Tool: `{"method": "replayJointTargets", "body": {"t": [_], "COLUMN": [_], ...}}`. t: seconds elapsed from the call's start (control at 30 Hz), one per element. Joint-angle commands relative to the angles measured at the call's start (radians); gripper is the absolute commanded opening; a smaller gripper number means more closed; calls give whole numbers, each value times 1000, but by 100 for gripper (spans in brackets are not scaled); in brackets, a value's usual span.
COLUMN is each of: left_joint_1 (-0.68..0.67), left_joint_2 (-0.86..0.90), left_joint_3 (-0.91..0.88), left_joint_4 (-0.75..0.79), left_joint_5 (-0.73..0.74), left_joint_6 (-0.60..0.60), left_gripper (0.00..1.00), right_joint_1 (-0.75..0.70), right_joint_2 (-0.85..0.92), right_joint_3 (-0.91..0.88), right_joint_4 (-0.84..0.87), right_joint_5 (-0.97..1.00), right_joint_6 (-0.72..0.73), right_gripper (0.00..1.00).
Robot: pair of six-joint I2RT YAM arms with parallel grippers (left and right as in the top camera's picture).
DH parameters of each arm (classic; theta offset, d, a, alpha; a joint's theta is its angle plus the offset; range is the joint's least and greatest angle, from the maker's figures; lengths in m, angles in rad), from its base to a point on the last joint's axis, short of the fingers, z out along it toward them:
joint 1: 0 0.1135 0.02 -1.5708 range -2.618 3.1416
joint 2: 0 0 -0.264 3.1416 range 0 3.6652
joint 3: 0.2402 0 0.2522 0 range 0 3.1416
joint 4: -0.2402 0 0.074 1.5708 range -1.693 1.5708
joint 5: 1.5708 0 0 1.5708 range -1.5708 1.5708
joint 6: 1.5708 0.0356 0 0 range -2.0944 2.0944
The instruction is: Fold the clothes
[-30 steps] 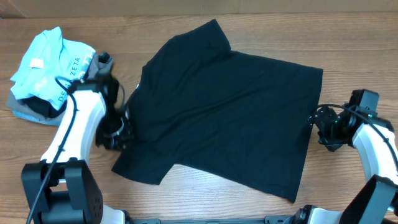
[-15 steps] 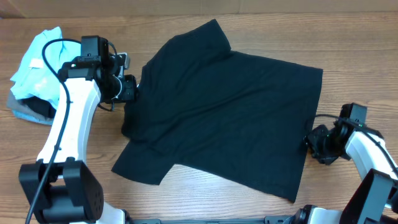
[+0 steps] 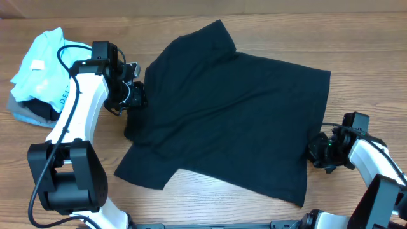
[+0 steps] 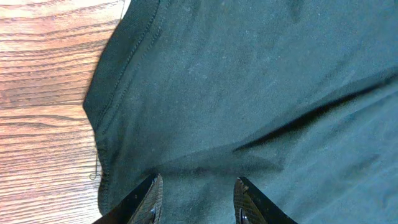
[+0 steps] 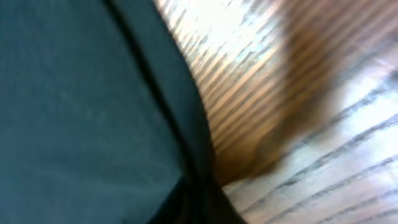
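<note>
Where the overhead view takes in the brown wood-grain table [image 3: 362, 38], its middle is largely covered by the plain black short-sleeved cotton T-shirt [image 3: 229, 108]. The T-shirt is spread flat and set at a slant. One sleeve is pointed toward the far edge and the other toward the near edge, with the neck side turned to the left and the bottom hem to the right.

The white left arm [image 3: 79, 121] is stretched along the T-shirt's left side, and the white right arm [image 3: 375, 152] is bent in at its lower right side. A crumpled light blue shirt [image 3: 38, 63] is seen well to the left of the T-shirt, piled on a folded grey garment [image 3: 25, 116].

The left gripper [image 3: 135, 95] is placed at the T-shirt's left edge. In the left wrist view its two dark fingers [image 4: 150, 198] are held apart, with black cloth and a stitched edge seam spread under the gap.

The right gripper [image 3: 316, 152] is set against the T-shirt's right edge, with its jaws brought together. The right wrist view is blurred. The hem [image 5: 168, 93] is seen running down into a dark mass at the bottom of that view, and whether cloth is pinched there cannot be told.
</note>
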Motion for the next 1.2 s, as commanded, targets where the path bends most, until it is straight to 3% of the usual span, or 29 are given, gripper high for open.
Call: {"method": "replayJointTargets", "body": {"t": [0.0,0.3,0.33,0.4,0.47,0.53,0.8,0.93,1.1,1.17], "left_joint_1": [4,-2,-6,-22,-50,-79,-162,-155,-109,-76], "left_joint_2": [11,12,12,13,19,26,182,274,308,306], "left_joint_3": [10,10,9,7,0,-15,-53,-53,-51,-38], "left_joint_4": [0,14,21,38,72,117,229,278,314,315], "left_joint_5": [21,22,23,23,23,22,10,-30,-235,-249], "left_joint_6": [23,23,23,23,23,23,23,5,-134,-154], "left_gripper": [42,45,45,47,47,47,10,4,4,4], "right_joint_1": [-18,-116,-116,-116,-116,-116,-116,-113,-87,-65], "right_joint_2": [13,13,13,13,12,12,-2,-17,-17,-13], "right_joint_3": [-3,177,187,204,225,251,401,411,398,388], "right_joint_4": [-7,-19,-18,-22,-42,-75,-255,-293,-322,-314], "right_joint_5": [189,239,232,222,208,194,50,-71,-86,-73], "right_joint_6": [85,131,131,127,116,114,-3,-47,-53,-69], "right_gripper": [4,5,8,30,45,49,51,52,54,56]}}
